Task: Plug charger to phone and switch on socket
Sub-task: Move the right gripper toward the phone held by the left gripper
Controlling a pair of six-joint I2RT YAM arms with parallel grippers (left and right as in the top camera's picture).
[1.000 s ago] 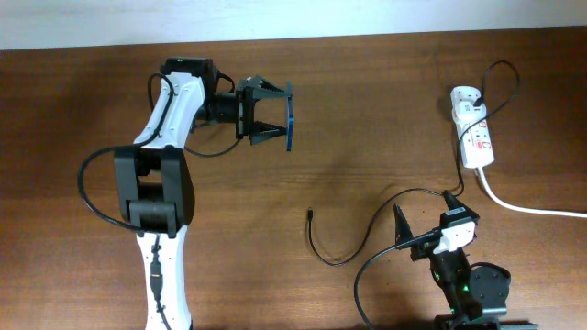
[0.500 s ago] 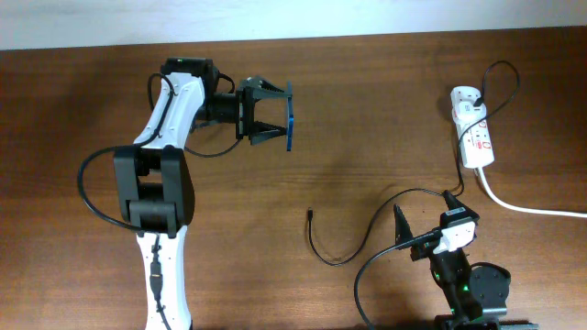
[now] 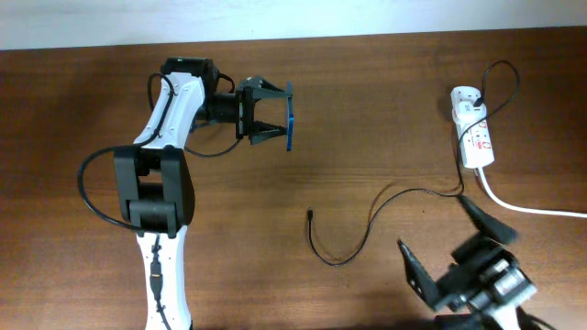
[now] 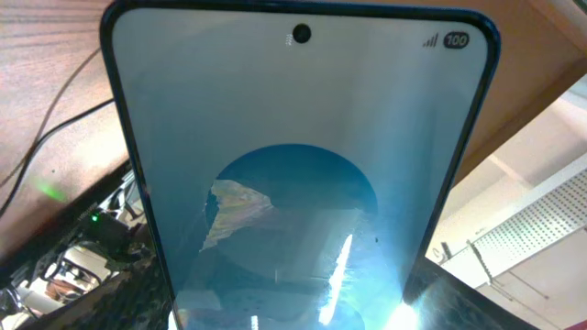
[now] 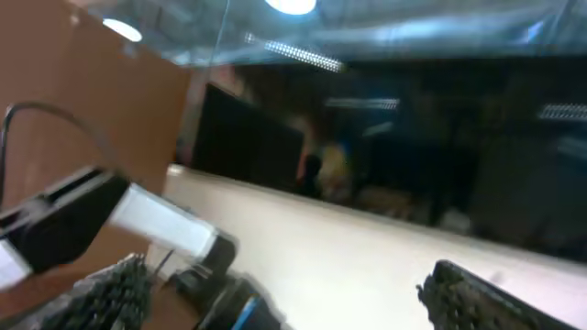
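My left gripper is shut on the phone, held on edge above the table at the upper left. In the left wrist view the phone's blue screen fills the frame. The charger, a thin black cable, lies on the table in the lower middle, its tip pointing toward the table's far edge, its far end running to the socket, a white strip at the upper right. My right gripper is open and empty at the lower right, blurred, close to the cable. Its view looks across at the left arm and the room.
The socket's thick white cord runs off the right edge. The table's far edge meets a pale wall at the top. The left arm's black cable loops out on the left.
My right arm has risen and turned, and is blurred with motion. The left arm, the phone and the charger cable have not moved.
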